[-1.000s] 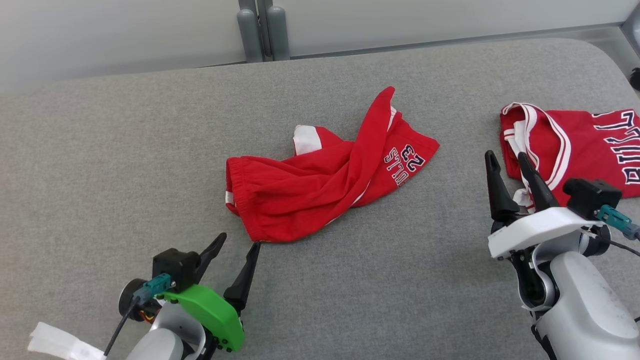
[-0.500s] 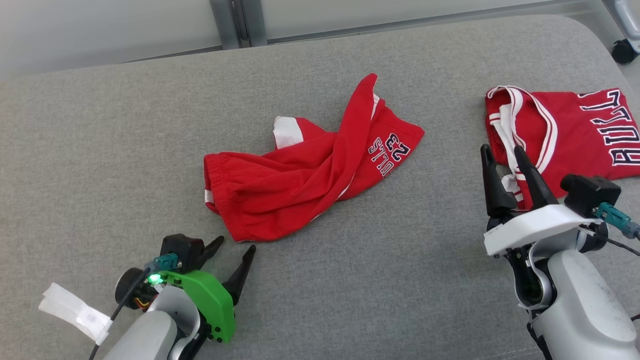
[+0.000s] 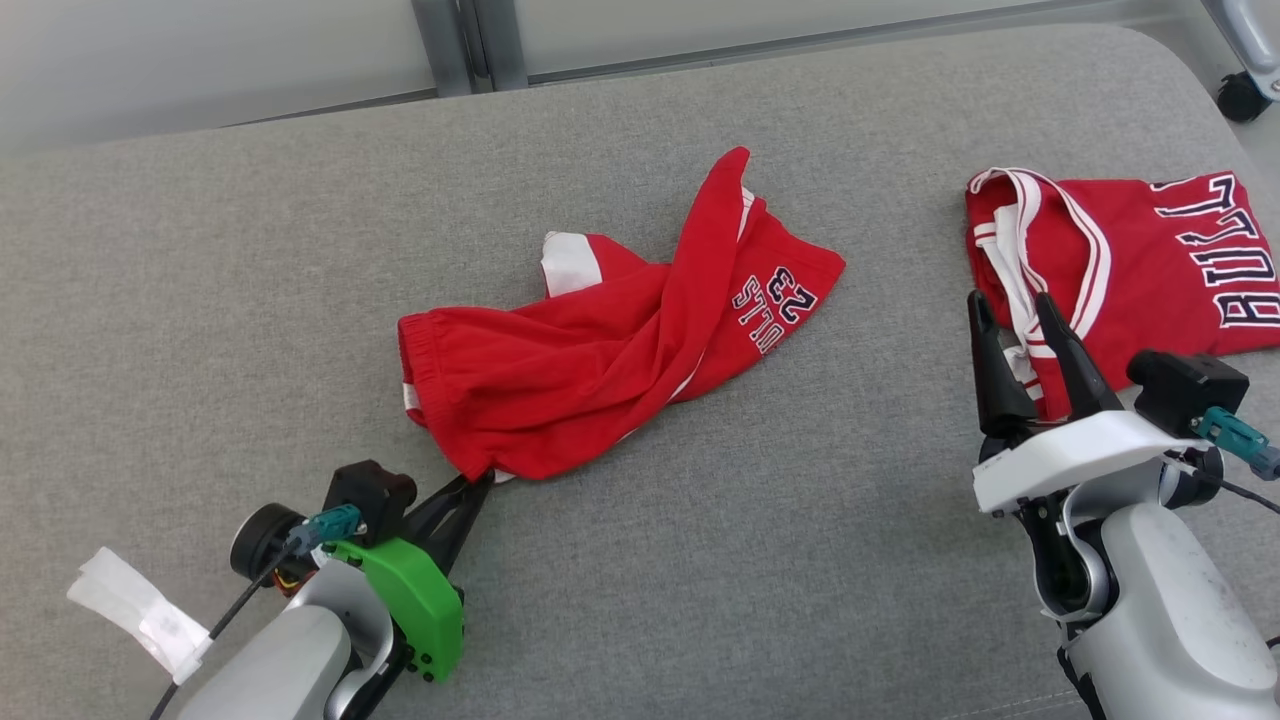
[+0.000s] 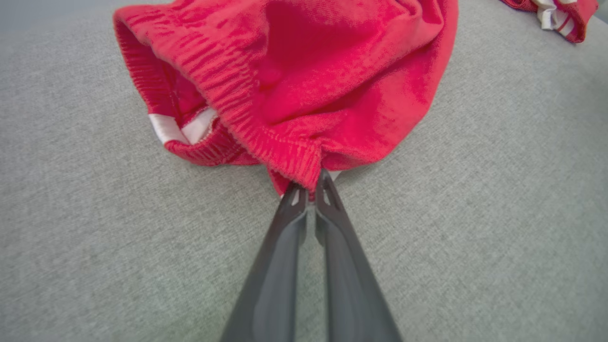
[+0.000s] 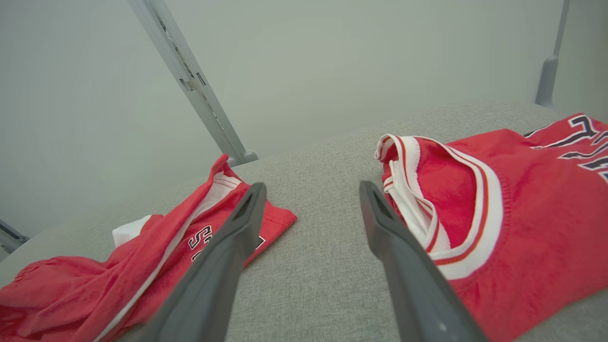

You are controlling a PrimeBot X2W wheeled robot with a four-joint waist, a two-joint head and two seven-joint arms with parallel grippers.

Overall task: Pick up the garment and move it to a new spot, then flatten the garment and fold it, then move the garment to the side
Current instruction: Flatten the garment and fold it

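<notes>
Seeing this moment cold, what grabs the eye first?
The crumpled red shorts lie at the centre of the grey surface, with the left hand pinched shut on their waistband corner. To the right lies a red jersey, the right hand open near its collar.

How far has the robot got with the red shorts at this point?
Done: nothing finished; the red shorts lie crumpled on the grey surface. In hand: the left gripper is shut on their waistband corner, the pick-up's start; the right gripper hangs open by the jersey. Left: lifting, moving, flattening, folding, setting aside.
</notes>
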